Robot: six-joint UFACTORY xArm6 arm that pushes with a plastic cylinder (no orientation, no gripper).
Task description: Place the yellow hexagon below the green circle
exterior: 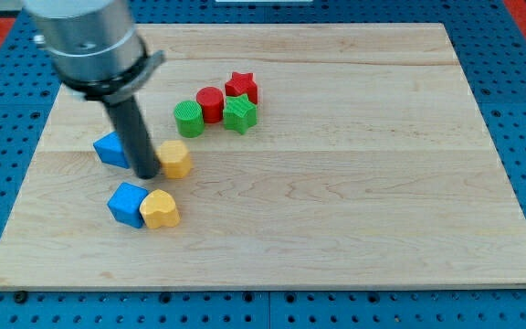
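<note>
In the camera view, my tip [145, 173] rests on the pale wooden table [336, 210], touching the left side of the yellow hexagon block [175, 159]. The tool is a bare dark rod with no jaws, grasping nothing. A blue block [110, 149] sits just left of the rod. The yellow hexagon lies below the green circle block [188, 119], apart from it. Beside the circle stand a red cylinder [210, 103], green star [239, 113] and red star [242, 87]. Lower down, a blue cube [127, 204] touches a yellow heart [161, 210].

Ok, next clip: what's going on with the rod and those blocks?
The arm is pushing blocks around a wooden board. My tip sits at the left side of the yellow hexagon, with a blue block just beyond the rod's other side. The green circle lies above and slightly right of the hexagon, so the hexagon is already roughly below it.
</note>
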